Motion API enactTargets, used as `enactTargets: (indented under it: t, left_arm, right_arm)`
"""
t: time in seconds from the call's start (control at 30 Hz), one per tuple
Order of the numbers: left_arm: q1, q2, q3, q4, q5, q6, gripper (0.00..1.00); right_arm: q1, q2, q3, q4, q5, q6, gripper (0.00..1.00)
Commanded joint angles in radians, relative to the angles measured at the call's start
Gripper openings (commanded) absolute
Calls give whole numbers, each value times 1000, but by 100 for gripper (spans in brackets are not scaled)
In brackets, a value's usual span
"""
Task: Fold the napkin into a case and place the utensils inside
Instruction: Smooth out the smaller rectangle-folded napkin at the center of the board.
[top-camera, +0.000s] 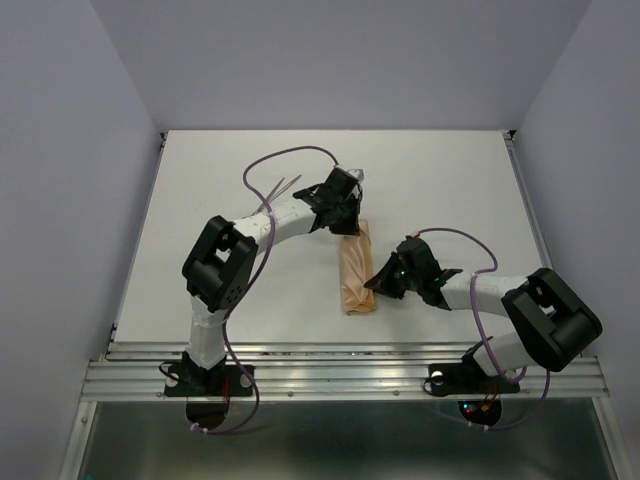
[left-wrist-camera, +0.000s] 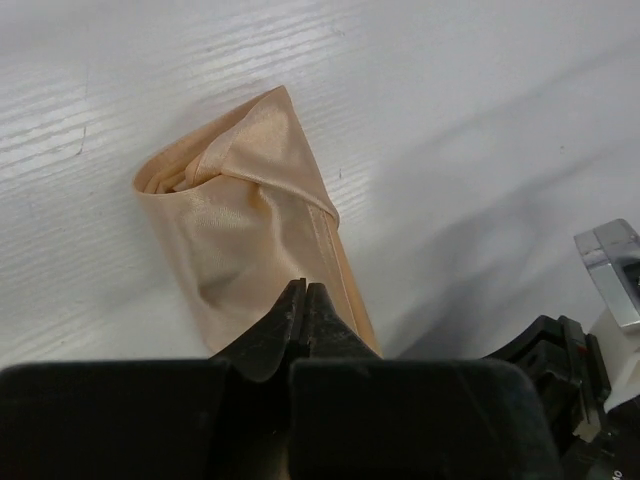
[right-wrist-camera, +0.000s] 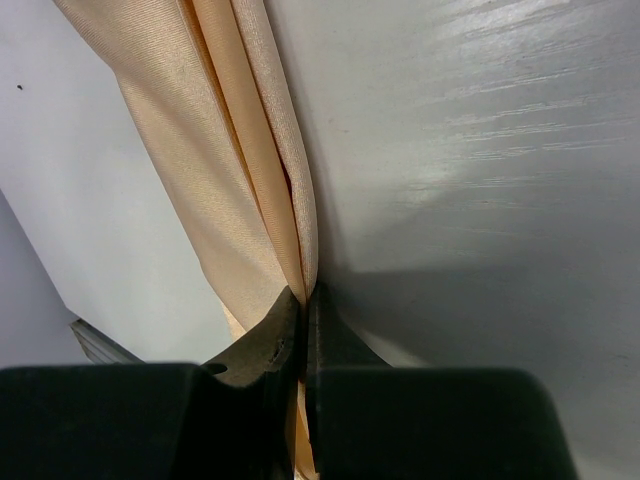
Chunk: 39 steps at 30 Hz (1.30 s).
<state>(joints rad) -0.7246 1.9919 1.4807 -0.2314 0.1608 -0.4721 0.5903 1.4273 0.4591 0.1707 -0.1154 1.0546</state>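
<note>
Napkin (top-camera: 356, 268) is folded into a case (left-wrist-camera: 250, 230); my left gripper (left-wrist-camera: 303, 300) is empty above it and right gripper (right-wrist-camera: 305, 302) pinches it; utensils (top-camera: 284, 188) lie outside.

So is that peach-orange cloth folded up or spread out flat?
Folded: the peach-orange cloth napkin lies as a narrow oblong on the white table, its layers overlapping diagonally.

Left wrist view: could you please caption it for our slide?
Shut left fingers hover over the folded napkin.
</note>
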Motion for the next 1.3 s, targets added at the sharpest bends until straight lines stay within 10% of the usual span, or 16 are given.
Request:
enactTargets:
  t: [0.0, 1.27]
  left_arm:
    - [7, -48, -27, 4, -43, 20, 0]
    - [-4, 160, 366, -195, -32, 85, 0]
  right_arm:
    - [5, 4, -5, -71, 25, -5, 1]
    - [5, 228, 85, 173, 46, 174, 1]
